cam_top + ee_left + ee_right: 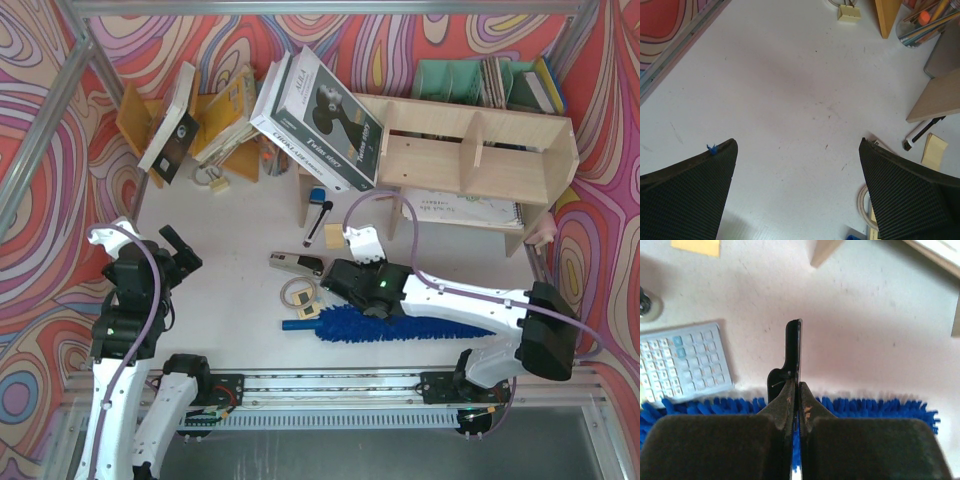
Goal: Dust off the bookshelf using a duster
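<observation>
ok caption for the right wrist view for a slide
right fingers shut over the duster, calculator beside it on the white table

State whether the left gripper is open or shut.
Open: the left gripper's fingers stand wide apart in the left wrist view, bare table between them.

The white table (230, 250) has a fluffy blue duster (430, 325) lying near its front edge. The wooden bookshelf (470, 150) stands at the back. A marker (318, 222), a yellow note pad (334, 235), a tape ring (297, 292) and a calculator (685, 362) lie in between.
</observation>
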